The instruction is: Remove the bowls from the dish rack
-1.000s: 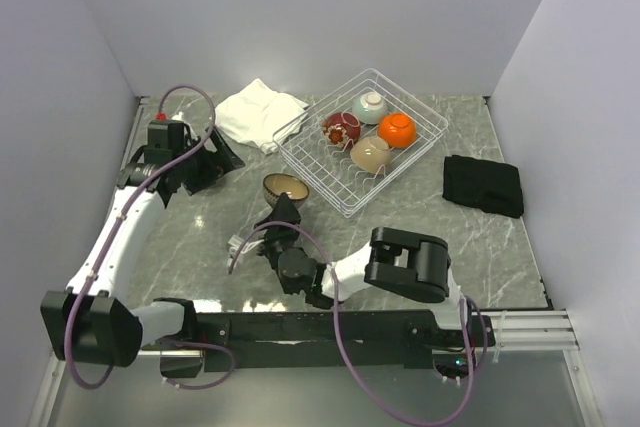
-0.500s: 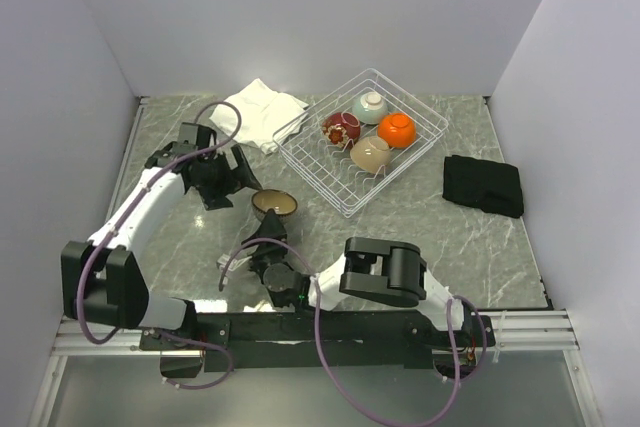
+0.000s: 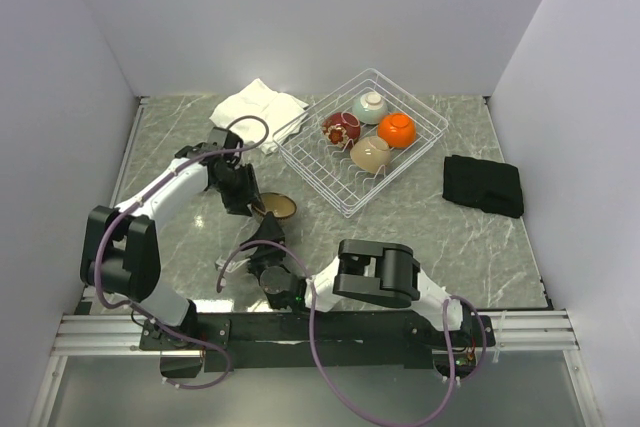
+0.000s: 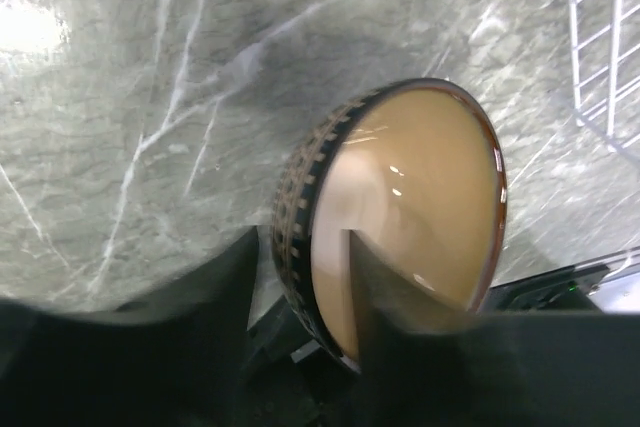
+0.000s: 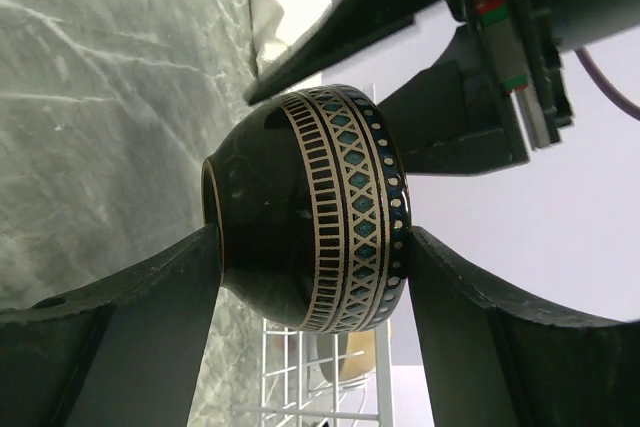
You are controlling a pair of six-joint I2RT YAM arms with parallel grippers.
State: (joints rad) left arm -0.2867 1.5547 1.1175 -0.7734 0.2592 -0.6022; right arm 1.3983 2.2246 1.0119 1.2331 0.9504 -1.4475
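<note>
4 bowls [image 3: 397, 129] sat in dish rack [image 3: 330, 169]; 5th bowl [image 3: 274, 206] was front-left of rack, folded cloth [image 3: 258, 112] behind-left of it, 2nd cloth [image 3: 483, 184] to its right.

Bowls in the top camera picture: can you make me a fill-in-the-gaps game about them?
1. The dish rack has ____ bowls in it.
2. The bowl nearest the rack's right corner is coloured ____.
3. The folded cloth to the right of the rack is ____.
4. Counting the patterned bowl clamped in the right gripper, there are ____ bowls altogether.
Missing words: four, orange, black, five.
</note>
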